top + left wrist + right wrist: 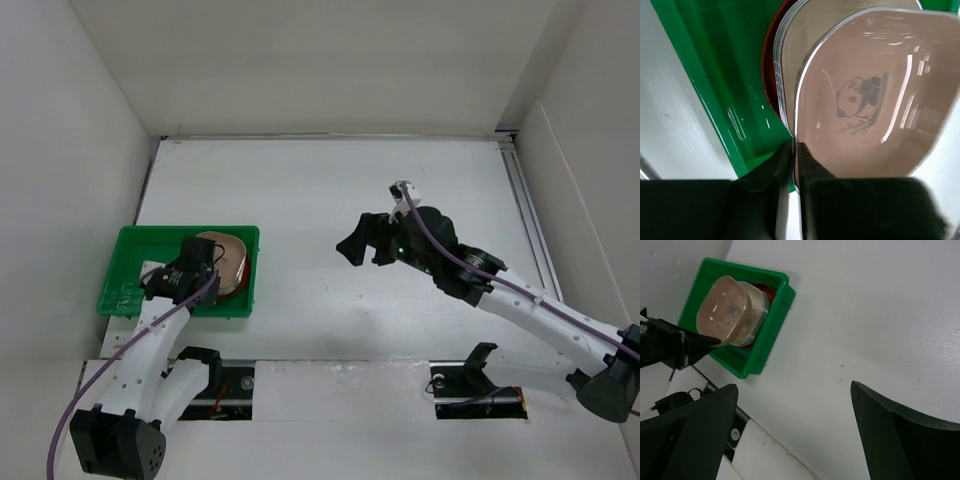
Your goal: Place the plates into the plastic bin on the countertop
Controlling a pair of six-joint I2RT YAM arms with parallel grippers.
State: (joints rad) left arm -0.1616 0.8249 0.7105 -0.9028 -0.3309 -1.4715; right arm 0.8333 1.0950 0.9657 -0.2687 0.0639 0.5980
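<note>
The plastic bin (130,262) is bright green and lies at the left of the white countertop (320,190). A stack of plates (232,268) sits in its right half. My left gripper (207,258) is shut on the near rim of the top plate, a pinkish-tan rounded-square plate (870,100) with a panda drawing, tilted above the stack. Below it show a pale plate (790,65) and a reddish-brown plate (769,65) against the bin (715,75). The left gripper (794,146) pinches the rim edge-on. My right gripper (362,240) hovers open over mid-countertop, holding nothing. The right gripper (794,386) faces the bin (775,315).
White walls (70,150) close in the countertop on the left, back and right. A metal rail (525,210) runs along the right side. The near edge has two dark slots (475,385) with cables. The bin's left half shows bare green floor (140,255).
</note>
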